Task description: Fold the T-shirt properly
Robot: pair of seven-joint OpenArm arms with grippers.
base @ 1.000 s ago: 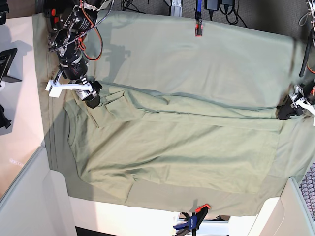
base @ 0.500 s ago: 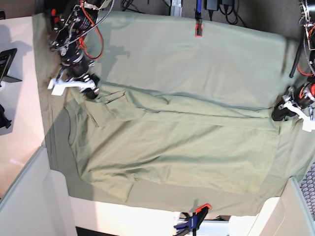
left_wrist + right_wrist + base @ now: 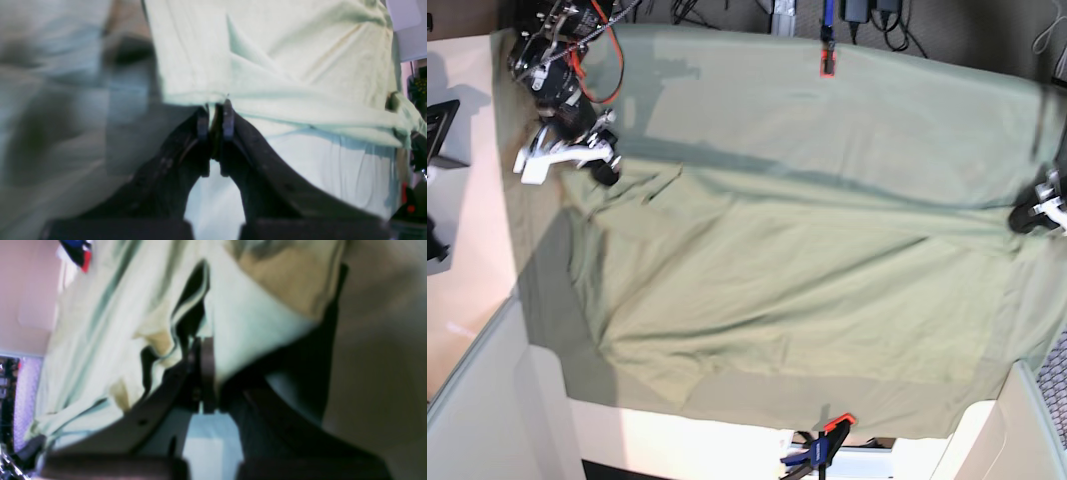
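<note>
In the left wrist view the left gripper point(image 3: 213, 115) fills the foreground, its two dark fingers point(image 3: 201, 121) pressed nearly together on a thin edge of the T-shirt point(image 3: 277, 56), which stretches away beyond them in pale folds. The right wrist view shows the right gripper point(image 3: 200, 373) likewise pinched tight on the shirt's cloth point(image 3: 110, 340), the fabric bunching and hanging to one side of it. From the base camera, an orange and blue clamp point(image 3: 822, 440) sits at the nearest table edge, holding the green tablecloth point(image 3: 857, 100). The T-shirt point(image 3: 787, 290) lies spread over the cloth's middle, drawn taut along its far edge between the right gripper point(image 3: 607, 172) at that view's left and the left gripper point(image 3: 1025, 217) at its right. Another orange clamp point(image 3: 828, 58) grips the far hem
</note>
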